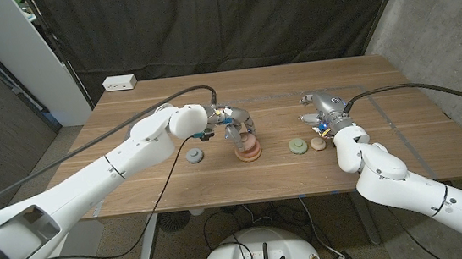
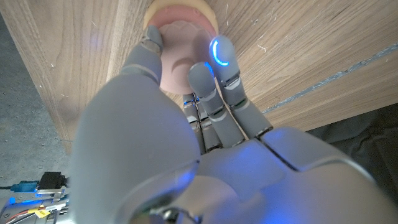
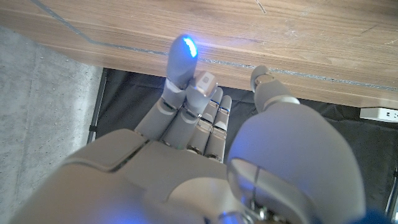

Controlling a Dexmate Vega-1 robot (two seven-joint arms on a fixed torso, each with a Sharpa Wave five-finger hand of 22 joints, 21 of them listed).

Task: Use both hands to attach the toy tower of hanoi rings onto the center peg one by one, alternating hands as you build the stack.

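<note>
the left hand [image 1: 232, 122] is closed around a pink ring [image 2: 181, 46], directly above the peg stack [image 1: 246, 149] on the table [image 1: 134, 177]. the right hand [image 1: 324, 108] hovers with fingers spread, holding nothing, the green ring [image 1: 298, 146] and tan ring [image 1: 318, 145] just below it.

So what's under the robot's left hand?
The left hand sits over a pink ring on the toy stack. Its fingers hold the ring.
</note>
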